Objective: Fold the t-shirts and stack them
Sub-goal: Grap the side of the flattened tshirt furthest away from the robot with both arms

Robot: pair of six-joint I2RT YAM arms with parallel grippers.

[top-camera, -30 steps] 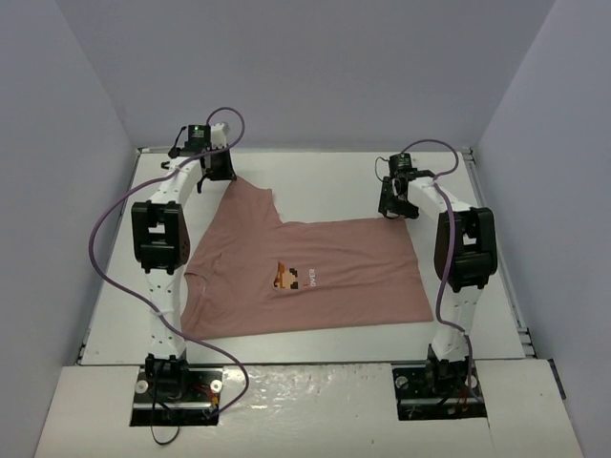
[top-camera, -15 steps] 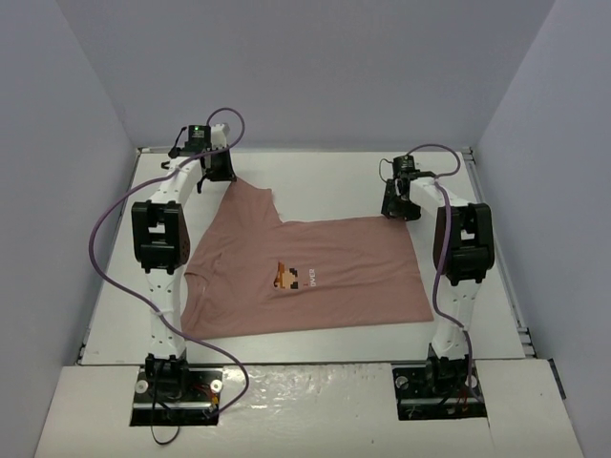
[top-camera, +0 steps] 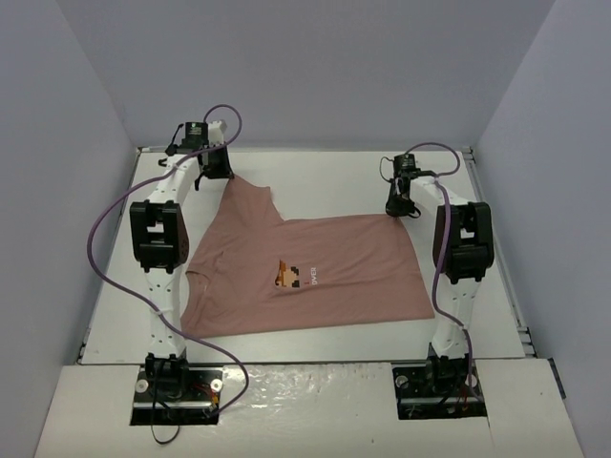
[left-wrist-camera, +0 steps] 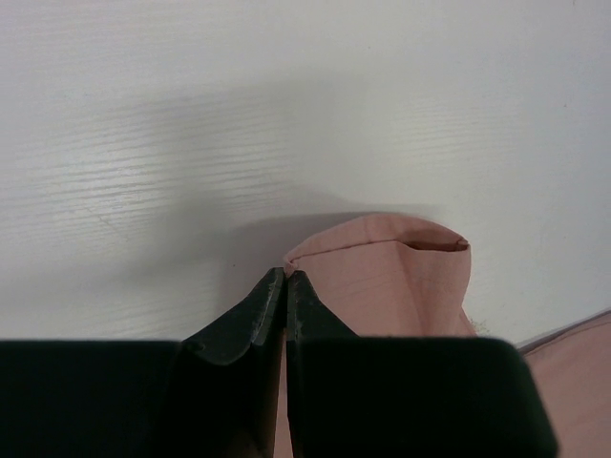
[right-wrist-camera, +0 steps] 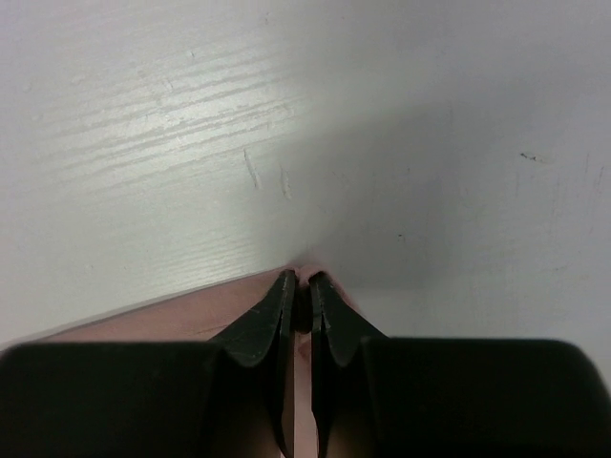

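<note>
A dusty-pink t-shirt (top-camera: 305,272) lies spread on the white table, its small orange-brown print (top-camera: 296,278) facing up at the middle. At the far left my left gripper (top-camera: 218,174) is shut on the end of a sleeve (left-wrist-camera: 401,277), whose open cuff shows just right of the fingertips (left-wrist-camera: 286,279). At the far right my right gripper (top-camera: 398,206) is shut on the shirt's far right corner (right-wrist-camera: 239,296), the cloth pinched between the black fingers (right-wrist-camera: 302,286).
The white table (top-camera: 315,181) shows bare beyond the shirt up to the grey back wall (top-camera: 305,76). Purple cables (top-camera: 105,239) loop beside both arms. Side walls close the table in on the left and right.
My right gripper has moved a little farther back and has shut on the shirt's far right corner. My left gripper has stayed shut on the sleeve.
</note>
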